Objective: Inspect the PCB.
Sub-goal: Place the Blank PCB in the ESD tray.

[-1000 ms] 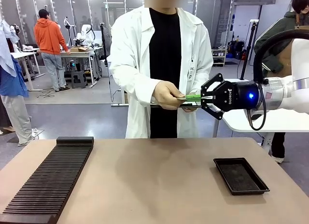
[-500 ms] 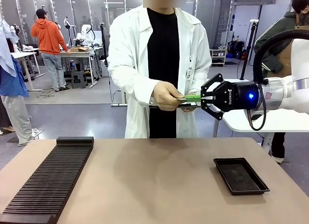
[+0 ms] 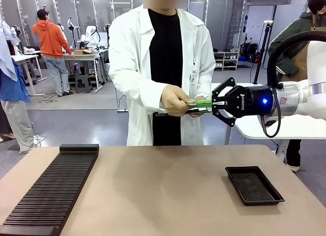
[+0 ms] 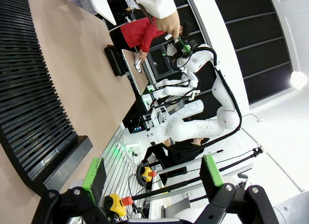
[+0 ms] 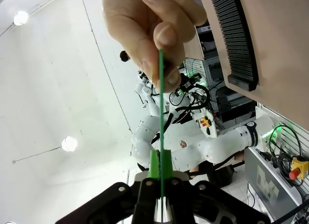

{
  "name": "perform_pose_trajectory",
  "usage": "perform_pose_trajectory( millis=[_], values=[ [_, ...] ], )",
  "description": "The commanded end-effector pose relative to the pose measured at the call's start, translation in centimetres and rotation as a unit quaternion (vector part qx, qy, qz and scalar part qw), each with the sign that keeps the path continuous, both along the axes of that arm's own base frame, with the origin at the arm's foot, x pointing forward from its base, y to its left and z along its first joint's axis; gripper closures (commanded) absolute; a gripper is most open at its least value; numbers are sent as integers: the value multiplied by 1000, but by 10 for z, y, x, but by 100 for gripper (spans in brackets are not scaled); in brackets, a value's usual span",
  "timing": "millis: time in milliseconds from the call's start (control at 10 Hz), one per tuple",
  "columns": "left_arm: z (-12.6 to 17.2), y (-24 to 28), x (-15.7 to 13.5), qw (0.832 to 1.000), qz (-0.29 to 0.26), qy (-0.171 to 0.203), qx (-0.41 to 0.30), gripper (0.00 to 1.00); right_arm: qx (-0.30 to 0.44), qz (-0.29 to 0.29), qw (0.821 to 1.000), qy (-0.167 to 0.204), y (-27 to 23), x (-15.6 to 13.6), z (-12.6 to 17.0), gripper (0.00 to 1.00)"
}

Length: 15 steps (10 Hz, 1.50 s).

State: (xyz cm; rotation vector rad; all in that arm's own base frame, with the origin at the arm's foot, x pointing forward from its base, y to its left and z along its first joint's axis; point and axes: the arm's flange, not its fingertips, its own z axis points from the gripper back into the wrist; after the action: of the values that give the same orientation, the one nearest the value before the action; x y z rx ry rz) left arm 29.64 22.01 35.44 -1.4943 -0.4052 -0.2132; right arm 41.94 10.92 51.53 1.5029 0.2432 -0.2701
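desk (image 3: 163,195): tan top | slotted black rack (image 3: 51,190): on desk, left side | shallow black tray (image 3: 253,185): on desk, right side, well apart from rack

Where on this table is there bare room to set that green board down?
The brown tabletop between the black slotted rack and the black tray is bare. Crowded above the far edge, where the person's hand and the right arm's jaws hold the PCB.

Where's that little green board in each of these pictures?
Front view: the PCB, right of centre, between the person's hand and the right gripper.
Left wrist view: the PCB is a tiny green speck near top centre, barely discernible.
Right wrist view: a thin green line up the middle.
Shared landmark: the black slotted rack.
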Motion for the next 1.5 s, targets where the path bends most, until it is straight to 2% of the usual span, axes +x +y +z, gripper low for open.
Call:
perform_pose_trajectory(
  millis=[0, 800, 900, 1000, 1100, 1400],
  values=[
    [3, 1, -1, 1000, 0, -3, 6, 0, 1, 1, 1000, -4, 3, 0, 4, 100],
    [3, 1, -1, 1000, 0, -3, 6, 0, 1, 1, 1000, -4, 3, 0, 4, 100],
    [3, 1, -1, 1000, 0, -3, 6, 0, 0, 0, 1000, -2, 0, 0, 2, 97],
    [3, 1, -1, 1000, 0, -3, 6, 0, -21, -2, 998, -55, -7, -12, 15, 97],
    [3, 1, -1, 1000, 0, -3, 6, 0, -41, -10, 996, -82, -24, -21, 17, 97],
    [3, 1, -1, 1000, 0, -3, 6, 0, -139, -19, 977, -162, -78, -35, -13, 97]
  ],
)
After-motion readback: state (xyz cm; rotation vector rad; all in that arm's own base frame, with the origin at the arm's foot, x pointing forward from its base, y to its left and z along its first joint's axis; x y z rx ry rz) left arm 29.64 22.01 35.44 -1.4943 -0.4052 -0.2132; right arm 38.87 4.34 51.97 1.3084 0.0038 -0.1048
